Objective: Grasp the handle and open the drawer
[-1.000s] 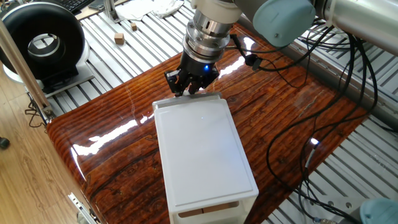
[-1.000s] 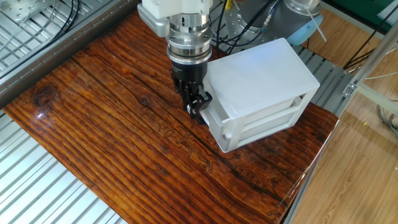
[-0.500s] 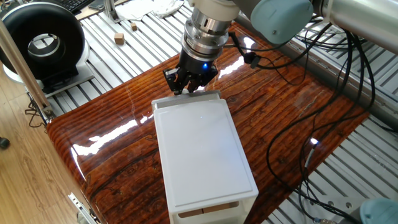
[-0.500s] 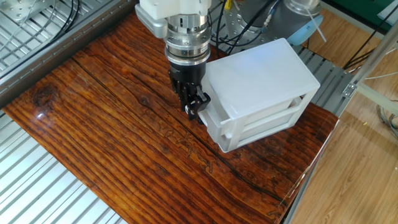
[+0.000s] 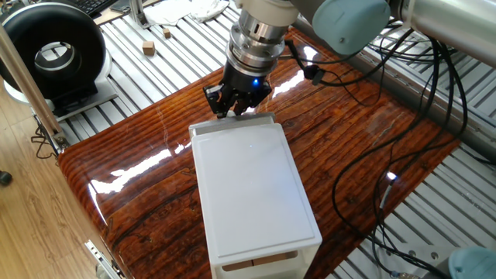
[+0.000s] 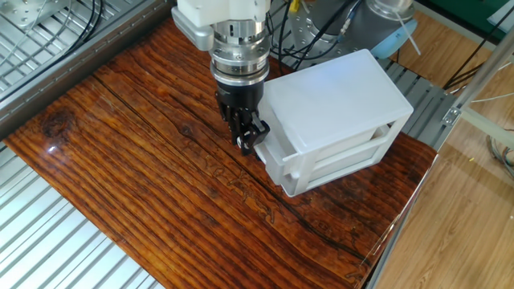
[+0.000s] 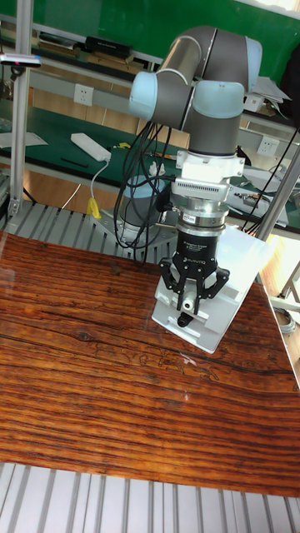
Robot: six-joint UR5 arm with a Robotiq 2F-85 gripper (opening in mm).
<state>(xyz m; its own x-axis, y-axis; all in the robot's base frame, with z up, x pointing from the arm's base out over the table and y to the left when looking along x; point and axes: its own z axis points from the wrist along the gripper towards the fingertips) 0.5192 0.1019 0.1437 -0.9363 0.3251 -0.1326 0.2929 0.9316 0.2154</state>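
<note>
Clamped on the handle [image 7: 185, 317] with the gripper [image 7: 187, 315], drawer [image 6: 271, 154] barely out — could slip off that tiny nub.

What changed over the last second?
The claw, closed at the top drawer front where the handle sits, drew slightly away from the white box, sliding the drawer out a little. The box stayed put on the wooden table.
</note>
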